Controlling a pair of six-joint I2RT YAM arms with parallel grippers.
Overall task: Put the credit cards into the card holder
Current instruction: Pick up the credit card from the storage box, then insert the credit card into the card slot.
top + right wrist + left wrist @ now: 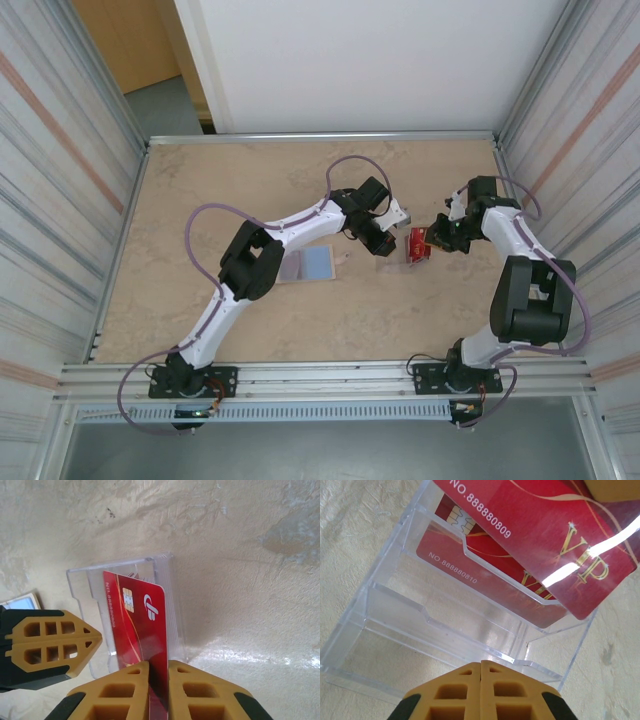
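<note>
Credit card (pixel 145 630): red, between the right gripper's closing jaws, poised at the card holder (pixel 167 567).
Nearest, the jaws are narrowing onto the card's lower edge, and the card stands on edge with its chip end leading. Left gripper (pixel 481 672) is closed on nothing at the holder's near wall, probably steadying it. A second card (pixel 485 582) lies in a rear slot of the clear holder on the table (pixel 250 555). Handling: square the leading edge to a free slot, lower straight, release once seated.

You have free front slots in the clear stepped plastic card holder (pixel 395 630); a glossy red card (pixel 485 577) fills the rear one, and a second red card (pixel 535 535) slants above. The closed left gripper (pixel 481 666) crowds its near wall.
</note>
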